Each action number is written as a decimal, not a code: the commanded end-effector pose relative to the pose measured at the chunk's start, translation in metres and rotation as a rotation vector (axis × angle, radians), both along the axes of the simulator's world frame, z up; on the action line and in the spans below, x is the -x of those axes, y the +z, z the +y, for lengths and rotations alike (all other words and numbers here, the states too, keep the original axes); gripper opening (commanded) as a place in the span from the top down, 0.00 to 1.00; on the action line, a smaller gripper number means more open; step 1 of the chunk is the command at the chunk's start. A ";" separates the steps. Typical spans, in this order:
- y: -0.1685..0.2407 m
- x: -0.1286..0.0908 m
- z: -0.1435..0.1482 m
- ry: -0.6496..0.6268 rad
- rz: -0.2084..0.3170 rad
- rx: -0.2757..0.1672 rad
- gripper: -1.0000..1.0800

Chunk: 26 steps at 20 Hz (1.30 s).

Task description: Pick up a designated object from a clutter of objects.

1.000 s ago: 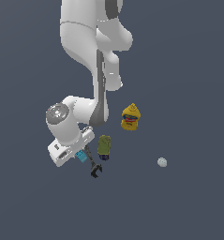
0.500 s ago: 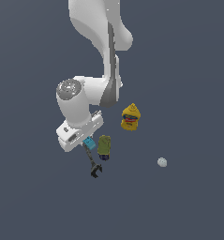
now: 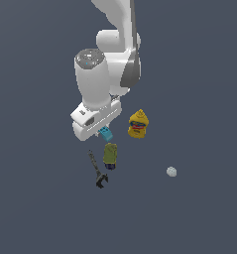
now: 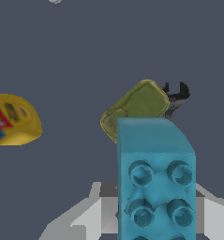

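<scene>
Up goes the arm, higher than a second ago, taking the blue brick (image 4: pixel 155 187) away from the green can (image 3: pixel 110 154) and wrench (image 3: pixel 97 171). Its claw (image 3: pixel 104 133) looks squeezed shut around the brick. Picking up seems nearly done.

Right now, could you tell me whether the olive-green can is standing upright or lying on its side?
Standing upright. The olive-green can shows its flat lid facing up, beside the dark wrench.
</scene>
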<state>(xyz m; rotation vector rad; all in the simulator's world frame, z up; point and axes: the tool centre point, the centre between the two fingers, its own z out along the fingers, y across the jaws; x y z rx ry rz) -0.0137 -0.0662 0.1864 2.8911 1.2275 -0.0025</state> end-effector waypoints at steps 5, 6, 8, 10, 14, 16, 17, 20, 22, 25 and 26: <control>0.051 0.027 0.034 0.000 -0.001 0.002 1.00; 0.059 0.031 0.040 0.000 -0.001 0.002 1.00; 0.075 0.040 0.051 0.000 -0.001 0.002 1.00; 0.090 0.048 0.062 0.000 -0.001 0.002 1.00; 0.118 0.061 0.080 0.000 -0.001 0.002 1.00; 0.130 0.067 0.088 0.000 -0.001 0.001 1.00; 0.135 0.069 0.092 0.000 -0.001 0.001 1.00; 0.149 0.075 0.101 0.000 -0.001 0.001 1.00; 0.156 0.078 0.106 0.000 -0.001 0.000 1.00; 0.162 0.081 0.110 0.000 -0.001 0.000 1.00; 0.163 0.081 0.111 0.000 -0.001 -0.001 1.00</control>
